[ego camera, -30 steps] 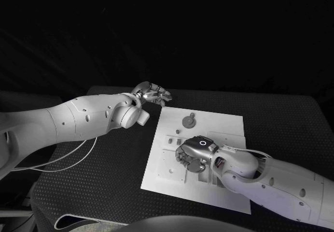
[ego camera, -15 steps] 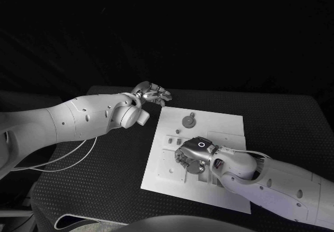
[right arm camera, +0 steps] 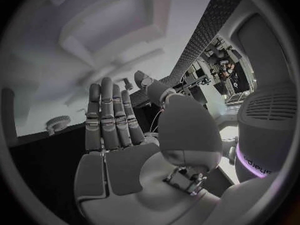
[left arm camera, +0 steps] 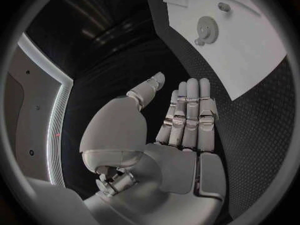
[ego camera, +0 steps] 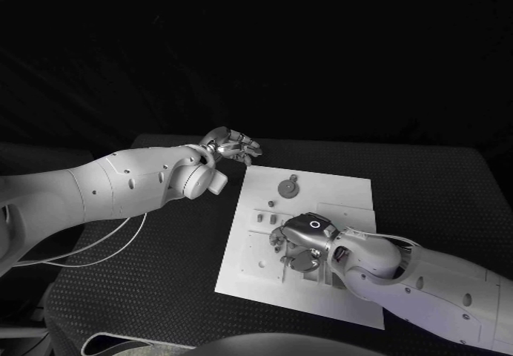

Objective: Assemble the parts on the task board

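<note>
We see the black worktop (ego camera: 160,259) carrying the white task board (ego camera: 342,189), which lies at its middle and runs from the far side toward the near right. No brand, label or readable writing can be made out on the board, but the brand name "sharpa" can be read on our right arm. Our right arm (ego camera: 428,285) comes in from the near right and sets the right hand (ego camera: 302,239) over the middle of the board; in the right wrist view its fingers (right arm camera: 107,115) stretch out straight, side by side, with nothing between them, and from above we cannot tell whether they touch the board. Our left arm (ego camera: 118,185) reaches from the left, and the left hand (ego camera: 233,143) hovers above the worktop just beyond the board's far left corner; the left wrist view shows its fingers (left arm camera: 190,115) extended flat and together, thumb set apart, grasping nothing. A round toothed part (ego camera: 288,186) sits on the far portion of the board, and a few small parts (ego camera: 267,217) stand just left of the right hand.
</note>
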Robot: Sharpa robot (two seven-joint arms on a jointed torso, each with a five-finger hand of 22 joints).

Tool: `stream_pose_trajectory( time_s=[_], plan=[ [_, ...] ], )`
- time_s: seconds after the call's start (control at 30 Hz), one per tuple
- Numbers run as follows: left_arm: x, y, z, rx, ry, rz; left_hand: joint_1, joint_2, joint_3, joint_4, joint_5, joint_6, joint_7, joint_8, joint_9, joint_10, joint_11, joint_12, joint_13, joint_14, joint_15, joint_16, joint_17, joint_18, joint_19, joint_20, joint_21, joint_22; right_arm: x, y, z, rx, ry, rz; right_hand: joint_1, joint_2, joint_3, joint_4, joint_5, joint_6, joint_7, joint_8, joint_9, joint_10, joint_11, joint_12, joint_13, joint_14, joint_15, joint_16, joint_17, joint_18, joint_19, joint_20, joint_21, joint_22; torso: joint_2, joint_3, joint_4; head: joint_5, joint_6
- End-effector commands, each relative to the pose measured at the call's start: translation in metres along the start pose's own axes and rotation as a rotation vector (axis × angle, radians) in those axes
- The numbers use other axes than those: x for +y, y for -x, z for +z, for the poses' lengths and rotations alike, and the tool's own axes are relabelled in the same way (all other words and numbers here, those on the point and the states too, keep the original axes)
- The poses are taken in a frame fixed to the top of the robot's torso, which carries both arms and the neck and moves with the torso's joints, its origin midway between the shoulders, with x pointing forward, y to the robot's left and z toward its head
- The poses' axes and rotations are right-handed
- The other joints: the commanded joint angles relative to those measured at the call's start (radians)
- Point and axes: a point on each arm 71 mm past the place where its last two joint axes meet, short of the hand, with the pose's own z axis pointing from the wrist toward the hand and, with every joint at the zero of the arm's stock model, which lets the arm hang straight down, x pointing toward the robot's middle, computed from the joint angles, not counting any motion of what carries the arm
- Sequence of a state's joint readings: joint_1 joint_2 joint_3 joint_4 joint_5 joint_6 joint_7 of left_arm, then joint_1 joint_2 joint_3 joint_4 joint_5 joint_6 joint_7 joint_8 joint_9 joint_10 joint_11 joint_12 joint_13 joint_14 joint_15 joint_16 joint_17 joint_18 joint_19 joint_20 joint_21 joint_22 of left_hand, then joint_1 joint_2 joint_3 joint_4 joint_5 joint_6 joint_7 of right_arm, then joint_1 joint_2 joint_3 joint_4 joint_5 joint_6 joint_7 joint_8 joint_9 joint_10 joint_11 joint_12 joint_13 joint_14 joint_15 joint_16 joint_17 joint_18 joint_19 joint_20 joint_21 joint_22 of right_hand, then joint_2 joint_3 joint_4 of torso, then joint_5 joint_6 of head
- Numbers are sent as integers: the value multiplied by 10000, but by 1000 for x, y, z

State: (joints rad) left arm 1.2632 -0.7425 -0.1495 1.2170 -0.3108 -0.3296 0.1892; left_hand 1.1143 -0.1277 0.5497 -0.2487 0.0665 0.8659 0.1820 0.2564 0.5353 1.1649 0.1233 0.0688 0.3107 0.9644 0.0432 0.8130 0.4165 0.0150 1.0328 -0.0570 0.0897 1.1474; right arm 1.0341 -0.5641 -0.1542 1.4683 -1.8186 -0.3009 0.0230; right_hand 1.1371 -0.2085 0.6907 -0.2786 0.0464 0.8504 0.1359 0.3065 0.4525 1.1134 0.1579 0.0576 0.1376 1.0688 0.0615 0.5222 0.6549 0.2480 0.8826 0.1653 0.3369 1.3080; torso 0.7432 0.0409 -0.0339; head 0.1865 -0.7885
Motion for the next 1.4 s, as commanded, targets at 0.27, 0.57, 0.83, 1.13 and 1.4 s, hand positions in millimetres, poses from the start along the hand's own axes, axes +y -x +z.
stream_pose_trajectory(
  time_s=[0.27, 0.57, 0.83, 1.13, 1.4],
  plan=[
    [-1, 1, 0, 50, -86, -66, -55, -65, -60, -1, 45, -94, 29, 3, -18, -61, 1, -2, -14, 47, -3, -74, 21, 138, 79, 8, -44, -10, -10, 25, -17, -1144, -214, -44, 40, -395, -236, 142, 34, -503, -135, -145, -104, -528, 184, 120, -104, -327, 125, -139, 134, -40, -345, 38, -77, 239, 0, 11, -11, -165, 128],
    [-1, 2, 0, 59, -120, -65, -55, -61, -61, 2, 46, -95, 30, 5, -18, -64, 3, -1, -14, 47, -3, -78, 26, 138, 80, 8, -48, -10, -41, 68, -44, -1342, -947, -138, 230, -195, -402, 212, 36, -302, 122, 93, -72, 102, -169, 509, 101, 482, -273, 591, 629, 138, 455, -121, 583, 259, -19, 10, -15, -410, 308],
    [0, 5, 0, -17, -124, -49, -53, -51, -60, 6, 47, -86, 27, 14, -15, -57, 0, 6, -11, 52, -4, -81, 36, 139, 86, 7, -51, -7, -71, 73, -74, 25, -2057, -353, -44, -335, -527, 386, 35, -255, 213, 164, -98, 302, -269, 593, 180, 663, -378, 818, 771, 138, 687, -242, 818, 235, -25, 18, -39, -558, 446],
    [1, 6, 0, -19, -107, -47, -54, -50, -63, 7, 46, -83, 26, 19, -14, -54, -1, 9, -9, 55, -5, -84, 43, 139, 89, 7, -54, -6, -79, 64, -78, 945, -2455, -707, -386, -786, -511, 788, 33, -575, -109, 82, -201, -389, -14, 196, 29, 204, -139, 729, 784, 89, 258, -156, 714, 230, -5, 32, -15, -612, 444],
    [0, 5, 0, 15, -119, -53, -56, -47, -65, 11, 46, -82, 25, 22, -14, -55, -1, 10, -9, 57, -5, -87, 49, 139, 91, 7, -57, -5, -82, 54, -73, 831, -2508, -862, -177, -644, -396, 802, 35, -523, -64, 159, -192, -415, -16, 207, 36, 277, -150, 841, 841, 137, 322, -168, 811, 243, -2, 11, 10, -652, 447]
  ],
)
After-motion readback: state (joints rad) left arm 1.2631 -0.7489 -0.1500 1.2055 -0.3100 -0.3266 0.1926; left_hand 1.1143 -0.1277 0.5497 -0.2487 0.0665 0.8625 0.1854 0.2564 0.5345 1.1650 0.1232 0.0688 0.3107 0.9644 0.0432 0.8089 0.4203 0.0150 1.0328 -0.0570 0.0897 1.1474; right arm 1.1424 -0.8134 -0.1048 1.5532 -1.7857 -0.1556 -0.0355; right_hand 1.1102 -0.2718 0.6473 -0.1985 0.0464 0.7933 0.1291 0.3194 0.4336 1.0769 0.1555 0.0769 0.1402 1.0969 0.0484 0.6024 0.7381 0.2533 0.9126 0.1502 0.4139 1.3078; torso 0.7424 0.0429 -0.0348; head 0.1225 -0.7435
